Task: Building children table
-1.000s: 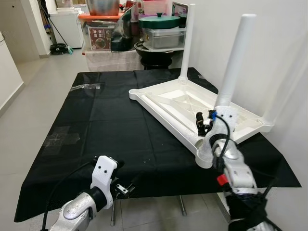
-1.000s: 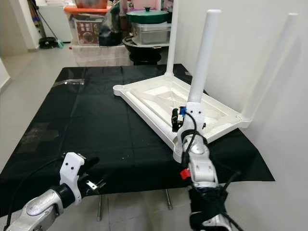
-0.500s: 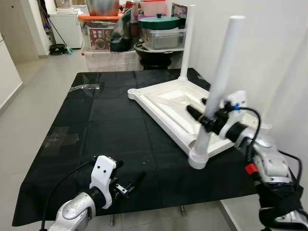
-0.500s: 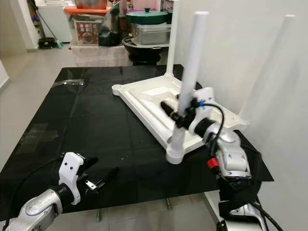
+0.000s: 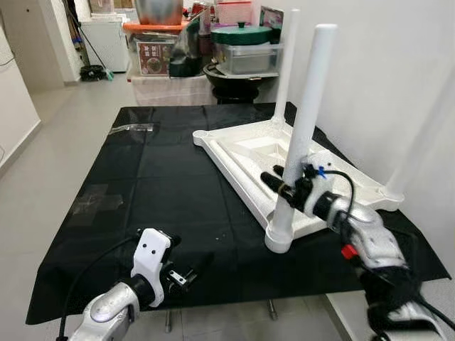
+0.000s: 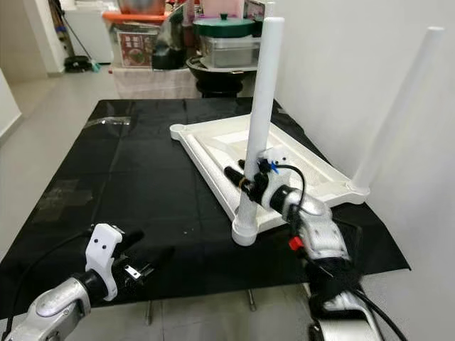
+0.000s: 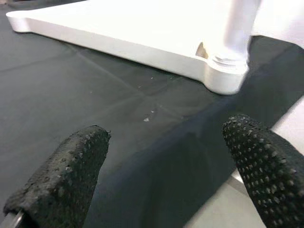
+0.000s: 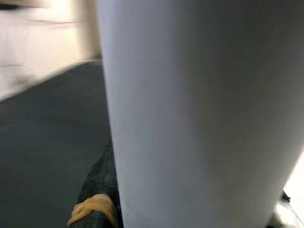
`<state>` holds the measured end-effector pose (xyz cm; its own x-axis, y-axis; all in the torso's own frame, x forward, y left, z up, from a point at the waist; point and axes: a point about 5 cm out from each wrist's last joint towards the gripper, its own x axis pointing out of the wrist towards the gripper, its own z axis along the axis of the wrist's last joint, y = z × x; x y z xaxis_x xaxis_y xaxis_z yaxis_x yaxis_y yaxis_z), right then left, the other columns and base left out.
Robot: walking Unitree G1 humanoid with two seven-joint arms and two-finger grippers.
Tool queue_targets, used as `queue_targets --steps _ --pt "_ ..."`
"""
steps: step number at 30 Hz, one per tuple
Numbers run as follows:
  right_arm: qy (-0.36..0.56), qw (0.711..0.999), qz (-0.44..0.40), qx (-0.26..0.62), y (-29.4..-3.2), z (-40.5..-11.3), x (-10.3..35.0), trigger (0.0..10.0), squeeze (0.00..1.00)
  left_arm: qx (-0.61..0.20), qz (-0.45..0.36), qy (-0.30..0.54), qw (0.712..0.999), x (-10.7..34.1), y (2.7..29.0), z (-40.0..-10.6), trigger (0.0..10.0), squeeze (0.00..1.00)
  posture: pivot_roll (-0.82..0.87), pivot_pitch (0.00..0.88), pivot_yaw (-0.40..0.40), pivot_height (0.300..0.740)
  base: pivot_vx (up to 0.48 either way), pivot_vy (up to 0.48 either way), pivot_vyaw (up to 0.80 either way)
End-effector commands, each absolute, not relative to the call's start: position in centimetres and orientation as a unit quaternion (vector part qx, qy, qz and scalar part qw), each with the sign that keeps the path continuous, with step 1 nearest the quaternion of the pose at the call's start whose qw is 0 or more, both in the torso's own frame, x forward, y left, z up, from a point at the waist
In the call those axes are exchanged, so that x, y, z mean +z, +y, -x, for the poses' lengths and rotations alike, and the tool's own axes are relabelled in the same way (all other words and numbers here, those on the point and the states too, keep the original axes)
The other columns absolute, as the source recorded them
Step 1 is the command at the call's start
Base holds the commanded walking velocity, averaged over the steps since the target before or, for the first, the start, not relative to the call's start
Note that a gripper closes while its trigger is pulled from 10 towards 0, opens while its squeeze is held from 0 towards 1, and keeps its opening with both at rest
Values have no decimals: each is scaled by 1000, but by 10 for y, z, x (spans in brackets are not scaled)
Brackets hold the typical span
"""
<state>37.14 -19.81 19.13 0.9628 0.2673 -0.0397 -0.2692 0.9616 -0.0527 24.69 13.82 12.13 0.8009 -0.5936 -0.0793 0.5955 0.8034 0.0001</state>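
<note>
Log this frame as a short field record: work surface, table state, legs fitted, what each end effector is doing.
surface: black cloth-covered table
tabletop: white children's tabletop lying upside down
legs: three upright; near leg, far leg, wall-side leg
empty corner: far left corner has no leg
right end effector: shut on near leg, low down
left end effector: open, at the near table edge, holding nothing

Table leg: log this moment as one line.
right gripper: shut on table leg | leg upright in tabletop corner | left gripper: open, idle
</note>
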Motion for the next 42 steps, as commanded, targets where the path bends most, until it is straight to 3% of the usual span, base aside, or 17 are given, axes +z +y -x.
queue_targets --steps 1,2,6,14,15,17,18,20,21,25,26,32,37,38,40,41,42 --pt "81 994 61 -30 -229 -369 172 0 0 -313 -19 42 949 119 139 -246 10000 0 62 0 -51 740 0 0 0" --pt "81 994 61 -30 -229 -369 172 0 0 -313 -19 42 949 119 139 -246 10000 0 62 0 -51 740 0 0 0" --pt "108 972 31 -206 -228 -349 154 0 0 -314 -19 42 948 120 138 -247 10000 0 63 0 -47 740 0 0 0" --pt "99 983 17 -155 -182 -344 156 0 0 -315 -19 42 948 120 136 -248 10000 0 65 0 -47 740 0 0 0" --pt "105 988 21 -109 -168 -348 155 10000 0 -315 -19 42 948 120 136 -248 10000 0 64 0 -50 740 0 0 0" --pt "94 991 24 -88 -164 -352 157 10000 0 -314 -18 42 948 119 136 -248 10000 0 65 0 -54 740 0 0 0" --pt "77 991 8 -108 -174 -355 161 10000 255 -314 -17 43 948 119 136 -248 10000 0 65 0 -54 740 0 0 0" --pt "64 990 -5 -126 -182 -355 163 10000 255 -313 -17 43 949 119 136 -247 10000 0 65 0 -54 740 0 0 0" --pt "54 992 -3 -115 -185 -358 167 10000 1000 -313 -17 43 949 119 136 -247 10000 0 65 0 -56 740 0 0 0" --pt "48 994 -11 -96 -188 -361 173 10000 1000 -312 -17 43 949 119 136 -247 10000 0 65 0 -60 740 0 0 0" --pt "27 999 -13 -19 -191 -365 184 10000 0 -311 -16 43 949 119 136 -246 10000 0 70 0 -69 740 0 0 0" --pt "-26 984 54 170 -214 -355 207 10000 0 -308 -14 44 950 118 138 -245 10000 0 60 0 -65 740 0 0 0" --pt "-32 968 86 235 -219 -350 214 10000 0 -310 -15 44 950 118 137 -246 10000 0 62 0 -64 740 0 0 0" --pt "-34 960 94 260 -216 -350 215 4902 0 -311 -15 43 949 118 136 -247 10000 0 63 0 -65 740 0 0 0" --pt "-35 954 99 280 -212 -352 215 4902 0 -312 -16 41 949 119 135 -248 10000 0 66 0 -66 740 0 0 0" --pt "-30 953 103 284 -211 -353 212 0 0 -312 -16 41 949 119 136 -248 10000 0 67 0 -66 740 0 0 0" --pt "-22 952 115 281 -213 -355 208 0 0 -311 -17 42 949 119 137 -247 10000 0 67 0 -66 740 0 0 0"
